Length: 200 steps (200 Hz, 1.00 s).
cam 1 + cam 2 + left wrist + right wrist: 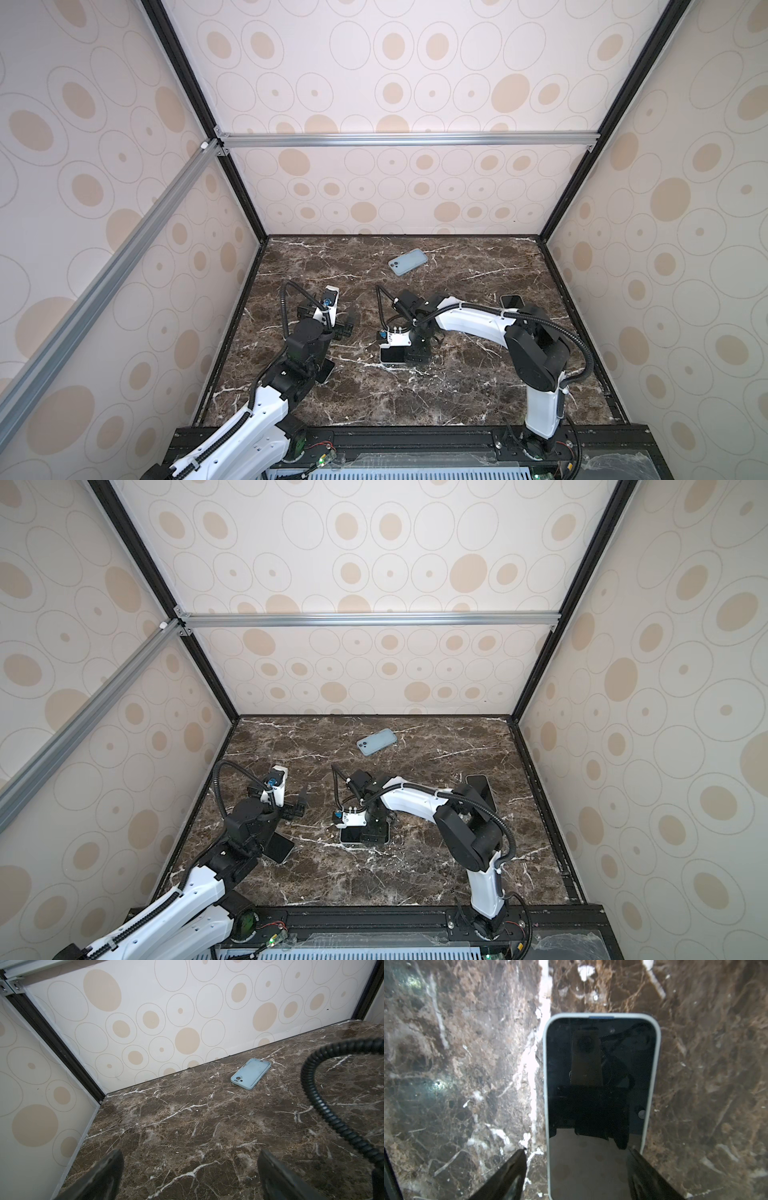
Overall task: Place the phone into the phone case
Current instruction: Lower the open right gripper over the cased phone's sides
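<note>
A: Where does the phone lie from the right tool?

B: The phone [600, 1084] is found directly beneath the right tool [577, 1149], flat on the tabletop [457, 395] with its screen up. In both top views most of it is hidden under the tool.

A: And how is that tool held?

B: Its jaws are held apart, astride the phone's width. One finger is seen clear of the phone's long edge, with bare marble between. The other is seen at the opposite edge, and contact there cannot be told. Nothing is judged to be gripped yet.

A: How is the long axis set?

B: It runs straight ahead from the tool, so a closing would be made across the two long edges.

A: Where is the phone case placed?

B: The phone case [408, 262] is seen well apart from the right tool, out past one long edge of the phone rather than ahead along its axis. Its hollow side appears to be turned up, and its long axis is skewed to the phone's. A turn is therefore judged necessary before the phone can be seated.

A: Which arm is better placed?

B: The right one is already over the phone. The left tool [190, 1153] is held wide open and empty, with the case ahead of it and well apart. Neither tool is clearly nearer to the case.
</note>
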Tool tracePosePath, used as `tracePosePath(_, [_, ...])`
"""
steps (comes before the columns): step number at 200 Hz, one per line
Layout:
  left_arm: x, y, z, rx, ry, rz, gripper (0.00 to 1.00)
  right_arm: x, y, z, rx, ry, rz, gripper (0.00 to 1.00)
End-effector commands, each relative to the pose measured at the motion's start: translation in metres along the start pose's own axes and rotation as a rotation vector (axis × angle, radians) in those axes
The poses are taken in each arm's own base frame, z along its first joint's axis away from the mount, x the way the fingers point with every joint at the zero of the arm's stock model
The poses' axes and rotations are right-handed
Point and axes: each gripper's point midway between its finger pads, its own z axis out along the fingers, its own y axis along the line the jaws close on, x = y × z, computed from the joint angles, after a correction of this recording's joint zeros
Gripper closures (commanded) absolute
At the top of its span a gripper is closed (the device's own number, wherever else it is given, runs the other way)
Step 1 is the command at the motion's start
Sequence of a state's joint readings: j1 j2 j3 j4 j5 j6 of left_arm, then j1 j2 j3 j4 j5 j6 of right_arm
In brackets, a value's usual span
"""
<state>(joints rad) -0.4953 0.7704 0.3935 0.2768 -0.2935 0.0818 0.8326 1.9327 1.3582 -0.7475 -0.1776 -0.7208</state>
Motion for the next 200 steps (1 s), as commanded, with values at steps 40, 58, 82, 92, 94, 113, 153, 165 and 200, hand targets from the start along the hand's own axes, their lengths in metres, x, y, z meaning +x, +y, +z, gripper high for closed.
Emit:
tracePosePath(40, [-0.029, 0.006, -0.003, -0.01, -0.075, -0.038, 0.01, 0.0, -0.005, 0.007, 0.006, -0.014, 0.047, 0.0])
tracePosePath(58, [-0.029, 0.005, -0.003, -0.006, -0.073, -0.038, 0.01, 0.002, -0.004, 0.013, -0.001, -0.011, 0.062, 0.01])
tracePosePath(82, [-0.028, 0.005, -0.003, -0.004, -0.073, -0.039, 0.01, 0.006, 0.001, 0.02, -0.035, 0.003, 0.073, 0.01])
tracePosePath(92, [-0.029, 0.005, -0.003, -0.004, -0.074, -0.039, 0.0, 0.009, 0.003, 0.024, -0.043, 0.016, 0.076, 0.01])
tracePosePath(94, [-0.028, 0.005, -0.003, -0.004, -0.073, -0.039, 0.0, 0.01, 0.003, 0.025, -0.043, 0.02, 0.077, 0.01])
tracePosePath(113, [-0.028, 0.005, -0.002, -0.005, -0.072, -0.038, 0.01, 0.017, 0.003, 0.032, -0.037, 0.051, 0.078, 0.01])
tracePosePath(153, [-0.028, 0.005, -0.002, -0.005, -0.072, -0.04, 0.0, 0.031, -0.003, 0.038, 0.009, 0.107, 0.085, 0.09])
tracePosePath(165, [-0.028, 0.005, -0.002, -0.005, -0.072, -0.04, 0.01, 0.033, -0.005, 0.038, 0.026, 0.12, 0.084, 0.11])
tracePosePath(200, [-0.028, 0.006, -0.003, -0.007, -0.073, -0.04, 0.01, 0.039, -0.012, 0.035, 0.066, 0.144, 0.083, 0.19])
